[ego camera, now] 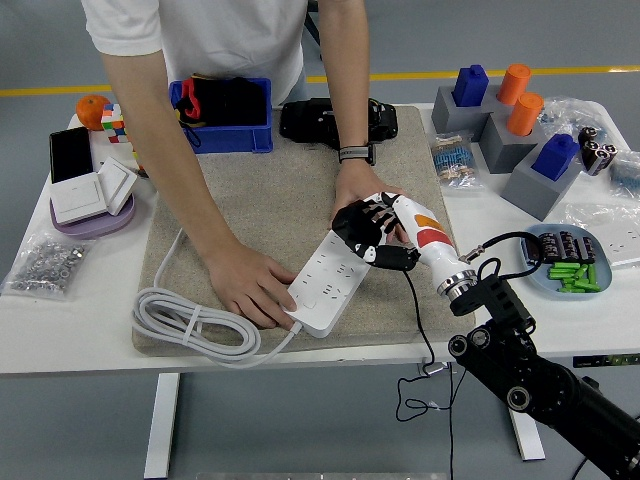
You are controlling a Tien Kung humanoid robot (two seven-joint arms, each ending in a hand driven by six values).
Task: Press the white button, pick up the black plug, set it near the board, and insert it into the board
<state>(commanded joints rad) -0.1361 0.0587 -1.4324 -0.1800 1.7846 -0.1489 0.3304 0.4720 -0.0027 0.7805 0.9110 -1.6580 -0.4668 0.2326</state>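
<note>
— Where's the long white plastic power strip (333, 280)?
— Just left of the right hand (365, 232), long axis running from near-left to far-right.
— And that hand?
— Clenched around a black plug (388, 259) at the strip's far end.

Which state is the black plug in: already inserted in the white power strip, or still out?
Cannot tell. The robot hand covers the black plug at the power strip's far end.
</note>
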